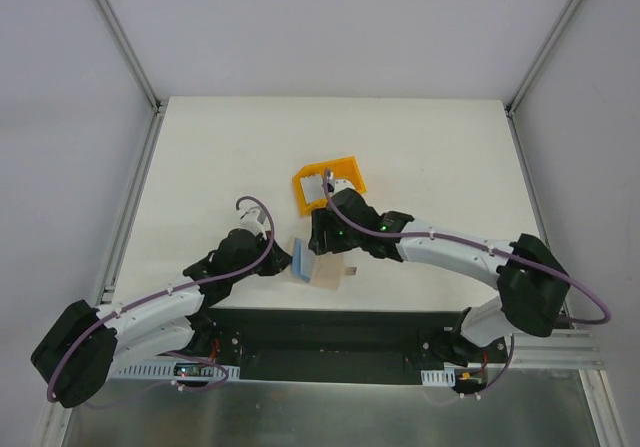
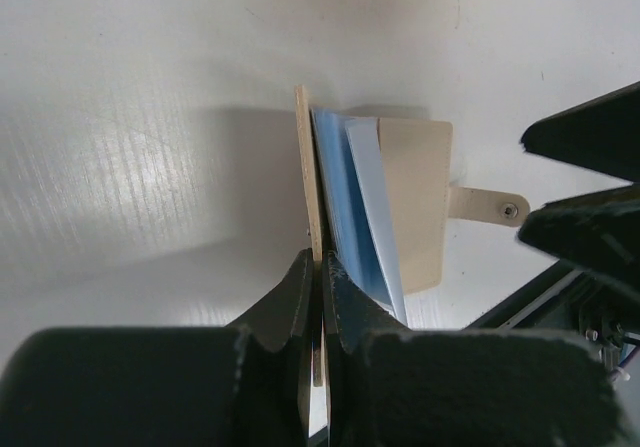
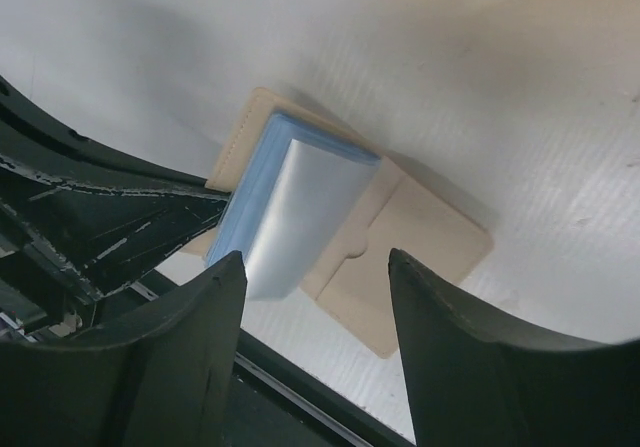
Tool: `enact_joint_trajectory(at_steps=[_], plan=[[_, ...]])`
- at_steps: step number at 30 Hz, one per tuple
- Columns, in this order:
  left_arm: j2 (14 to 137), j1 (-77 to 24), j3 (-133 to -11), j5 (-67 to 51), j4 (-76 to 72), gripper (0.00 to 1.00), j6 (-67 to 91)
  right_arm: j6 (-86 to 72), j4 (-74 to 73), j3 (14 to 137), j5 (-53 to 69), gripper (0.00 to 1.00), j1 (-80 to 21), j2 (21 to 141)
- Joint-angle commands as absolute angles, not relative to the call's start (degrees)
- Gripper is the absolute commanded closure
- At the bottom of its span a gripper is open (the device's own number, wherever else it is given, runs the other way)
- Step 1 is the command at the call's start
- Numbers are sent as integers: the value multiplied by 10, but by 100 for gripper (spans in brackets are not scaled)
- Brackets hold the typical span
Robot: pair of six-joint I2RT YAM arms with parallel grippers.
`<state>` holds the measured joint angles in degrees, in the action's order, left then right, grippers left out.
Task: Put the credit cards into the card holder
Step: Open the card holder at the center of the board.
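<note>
The left pincer (image 2: 318, 267) is clamped on one flap of the card holder (image 2: 415, 192), standing it on edge, presumably to keep the fold open; the credit cards (image 3: 295, 202) lean inside that fold, mid-frame in the top view, below the yellow bin (image 1: 298, 192) on the bench (image 1: 220, 167); the right pincer (image 3: 315, 259) gapes above them, holding nothing. One holder, one bin, two pincers; at least two stacked cards, exact number unclear.
</note>
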<state>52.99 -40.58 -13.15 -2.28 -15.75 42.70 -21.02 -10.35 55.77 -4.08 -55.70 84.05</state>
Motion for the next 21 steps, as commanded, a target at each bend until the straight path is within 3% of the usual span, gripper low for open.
enact_joint_trajectory(at_steps=[1,21], plan=[[516,-412,-140,-4,-148,100,432,-239,-118,604,-77,38,-594,894],[508,-413,-138,-4,-144,100,433,-238,-151,658,-102,34,-650,973]])
